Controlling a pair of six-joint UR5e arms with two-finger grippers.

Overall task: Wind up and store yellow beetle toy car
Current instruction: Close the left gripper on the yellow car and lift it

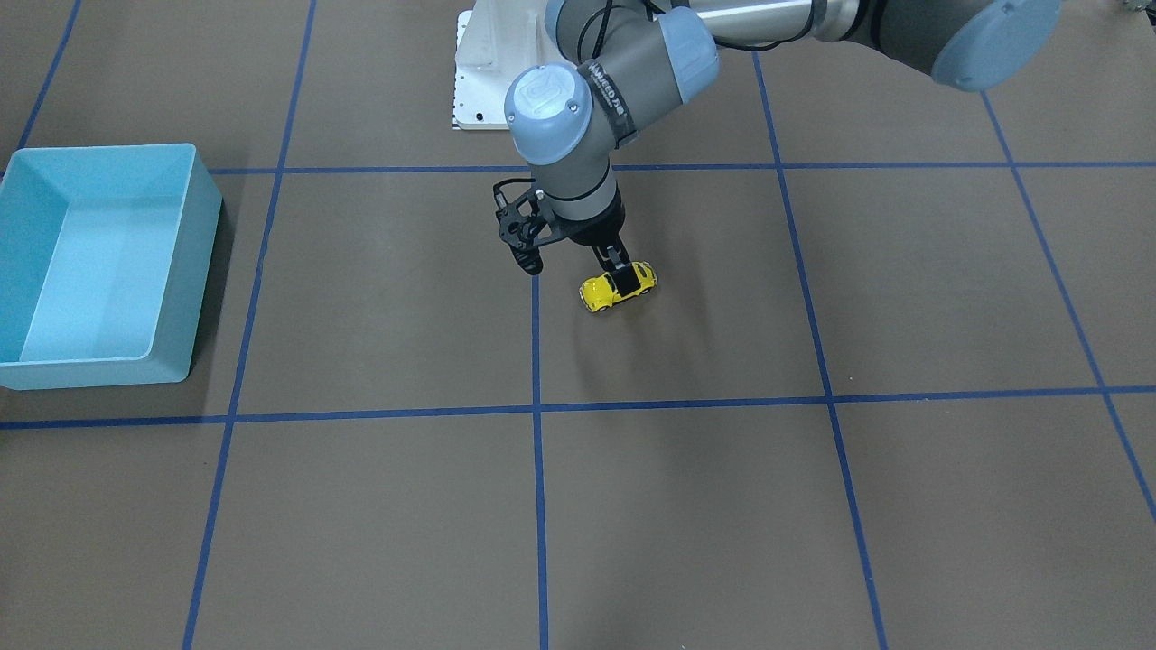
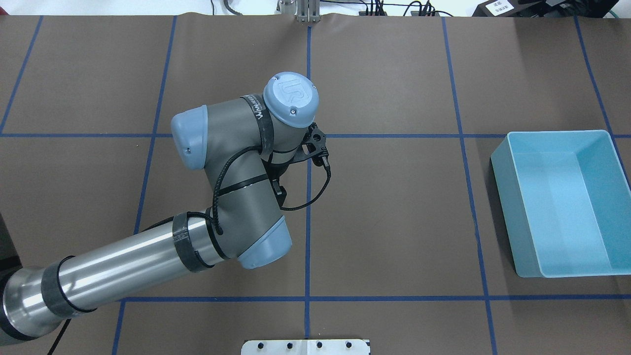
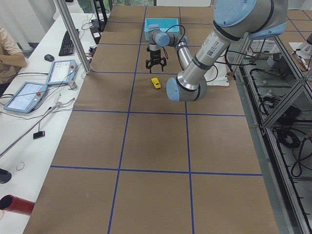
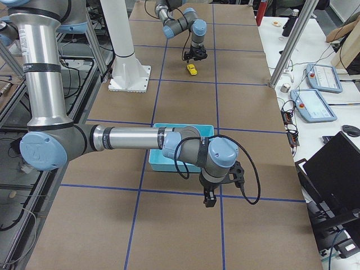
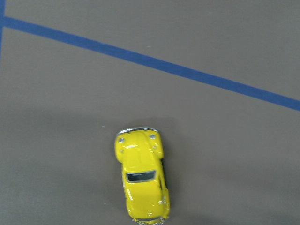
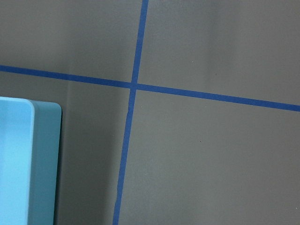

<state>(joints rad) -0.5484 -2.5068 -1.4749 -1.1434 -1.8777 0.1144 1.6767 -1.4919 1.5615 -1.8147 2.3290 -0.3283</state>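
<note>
The yellow beetle toy car [image 1: 619, 287] stands on its wheels on the brown table near the middle. It also shows in the left wrist view [image 5: 142, 183], the exterior left view [image 3: 155, 83] and the exterior right view [image 4: 192, 68]. My left gripper [image 1: 615, 267] hangs just above the car, open and holding nothing; my wrist hides it in the overhead view. The light blue bin [image 1: 203, 262] [image 2: 503, 197] is empty. My right gripper [image 4: 209, 199] hovers beside the bin [image 6: 28, 159]; I cannot tell whether it is open or shut.
Blue tape lines cross the brown table cover. A white mounting plate [image 1: 488, 72] [image 2: 305, 346] lies at the robot's edge of the table. Tablets and a keyboard lie on a side desk [image 3: 29, 95] with a person beside it.
</note>
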